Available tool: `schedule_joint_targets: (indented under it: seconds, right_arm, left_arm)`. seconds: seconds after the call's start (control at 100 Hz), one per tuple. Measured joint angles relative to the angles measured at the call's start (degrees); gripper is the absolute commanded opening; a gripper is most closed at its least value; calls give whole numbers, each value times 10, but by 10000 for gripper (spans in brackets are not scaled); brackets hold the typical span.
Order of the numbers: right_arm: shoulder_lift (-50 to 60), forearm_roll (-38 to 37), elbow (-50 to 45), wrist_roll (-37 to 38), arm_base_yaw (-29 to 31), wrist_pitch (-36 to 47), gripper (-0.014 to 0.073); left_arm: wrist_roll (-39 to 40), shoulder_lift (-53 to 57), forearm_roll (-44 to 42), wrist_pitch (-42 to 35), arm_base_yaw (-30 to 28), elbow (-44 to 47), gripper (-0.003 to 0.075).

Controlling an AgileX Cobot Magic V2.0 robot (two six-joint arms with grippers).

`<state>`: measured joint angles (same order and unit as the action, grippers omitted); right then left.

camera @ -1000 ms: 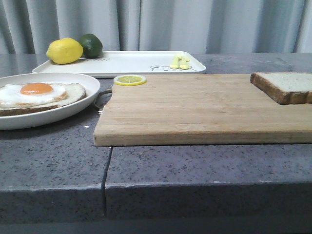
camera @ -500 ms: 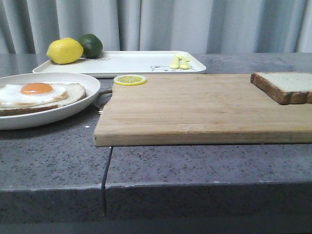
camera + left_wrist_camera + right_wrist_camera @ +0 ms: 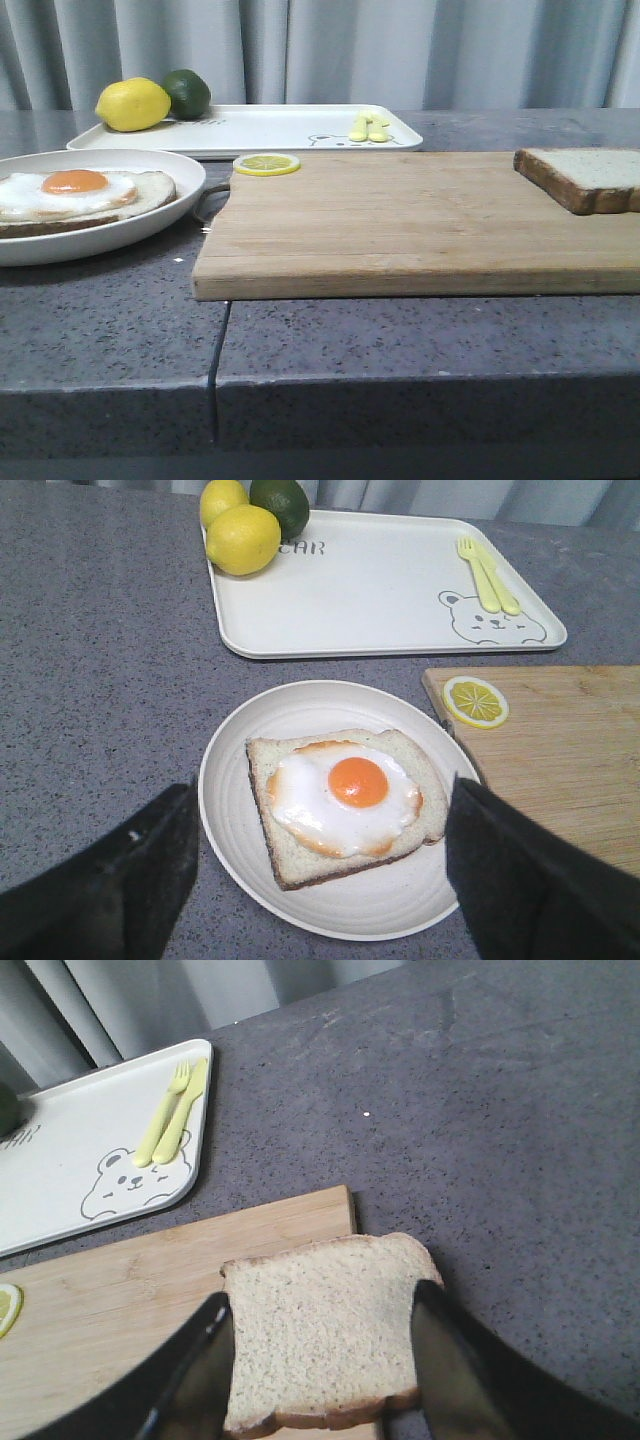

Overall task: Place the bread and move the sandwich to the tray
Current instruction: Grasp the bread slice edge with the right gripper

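Observation:
The bread (image 3: 585, 176) lies flat at the far right of the wooden cutting board; in the right wrist view the bread (image 3: 320, 1345) sits between my right gripper's (image 3: 320, 1300) open fingers, which hang over its two sides. The sandwich (image 3: 80, 190), an egg-topped slice, lies in the round white plate (image 3: 150, 225) at the left. In the left wrist view my left gripper (image 3: 322, 790) is open above the sandwich (image 3: 345, 800), fingers either side of the plate (image 3: 230, 810). The white tray (image 3: 270, 128) stands behind. Neither gripper shows in the front view.
The wooden cutting board (image 3: 400, 220) fills the middle, with a lemon slice (image 3: 266, 163) on its far left corner. On the tray sit a lemon (image 3: 132, 104), an avocado (image 3: 187, 92) and yellow cutlery (image 3: 368, 127). The grey table's front edge is near.

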<state>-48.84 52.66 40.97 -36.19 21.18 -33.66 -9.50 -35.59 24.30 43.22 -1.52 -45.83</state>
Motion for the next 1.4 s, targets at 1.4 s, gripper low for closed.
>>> schedule_joint_targets:
  seconds: [1.4]
  right_arm:
    - [-267, 387, -97, -272, 79, -41, 417]
  left_arm:
    - [0, 0, 0, 1, 0, 0, 484]
